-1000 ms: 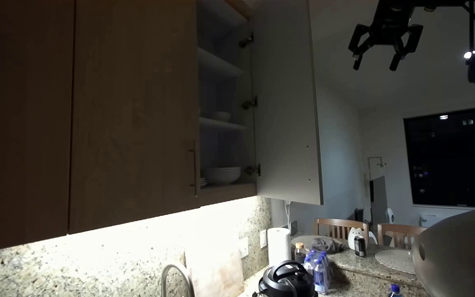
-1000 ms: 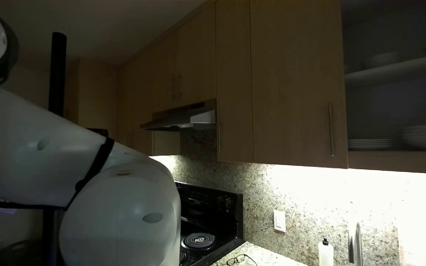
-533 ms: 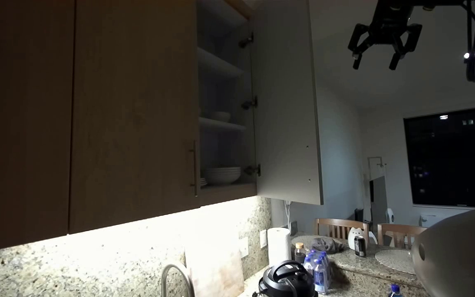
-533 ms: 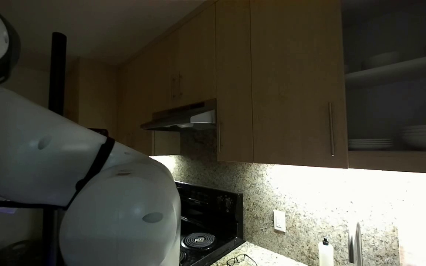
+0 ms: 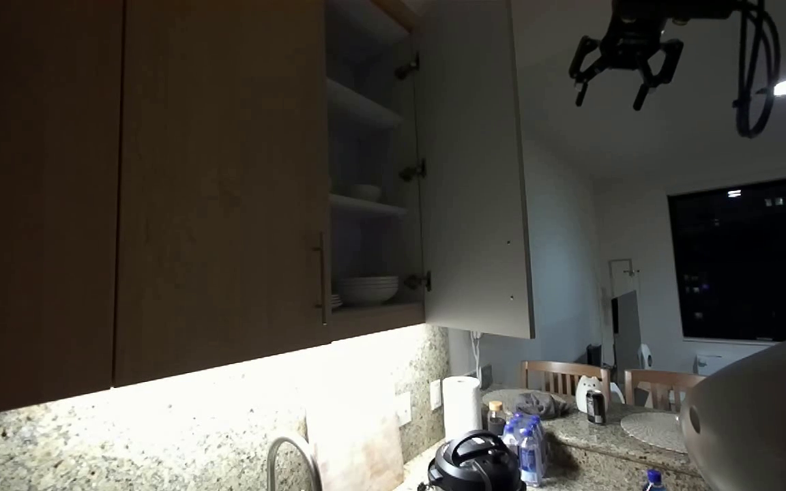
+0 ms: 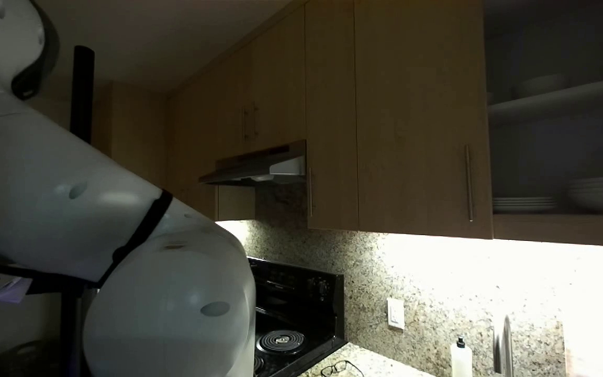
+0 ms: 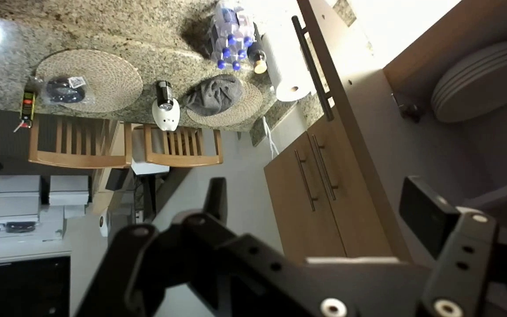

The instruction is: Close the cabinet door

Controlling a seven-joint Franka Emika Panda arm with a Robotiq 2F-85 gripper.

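Note:
The cabinet door (image 5: 471, 204) stands wide open in an exterior view, its pale inner face showing and its hinges along the cabinet side. In the wrist view its tan edge (image 7: 357, 132) runs down the right half, with its slim bar handle (image 7: 313, 68) on the outer side. My gripper (image 5: 610, 95) is open and empty, high to the right of the door's free edge in that exterior view, apart from it in the picture. In the wrist view the open fingers (image 7: 321, 207) appear on either side of the door edge; the distance to it is unclear.
The open cabinet holds stacked bowls (image 5: 366, 290) on shelves. A shut neighbouring tan door (image 5: 222, 170) has its own bar handle. Below are a black pot (image 5: 476, 464), a paper towel roll (image 5: 462, 406) and bottles (image 5: 528, 443). The white arm (image 6: 170, 293) fills much of an exterior view.
My gripper has moved a little left and slightly up in an exterior view, mostly in the last half second. The arm's upper part has shifted right in an exterior view. The door has not moved.

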